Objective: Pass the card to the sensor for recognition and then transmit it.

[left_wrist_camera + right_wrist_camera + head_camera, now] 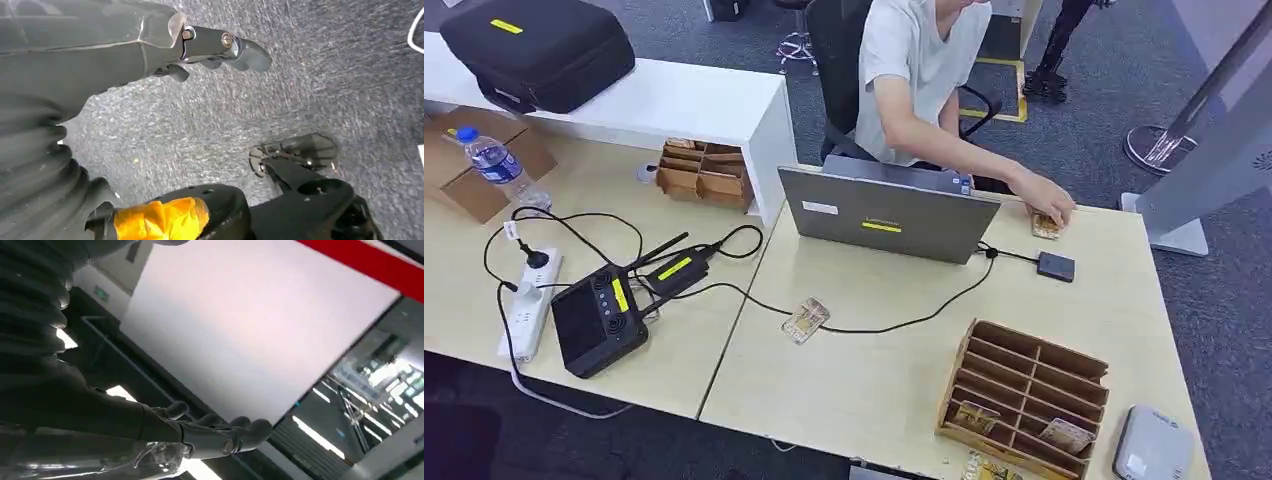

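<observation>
A patterned card lies flat on the pale table, in front of the grey laptop. A small dark sensor box sits to the right of the laptop, joined to it by a black cable. A seated person's hand rests on a second card just behind the sensor. My left hand hangs over grey carpet, fingers stretched out and holding nothing. In the right wrist view my right hand is turned toward a white panel, fingers loosely apart and bare.
A wooden slotted rack with cards stands at the front right, with a grey device beside it. To the left are a black controller, a power strip, a bottle and another wooden rack.
</observation>
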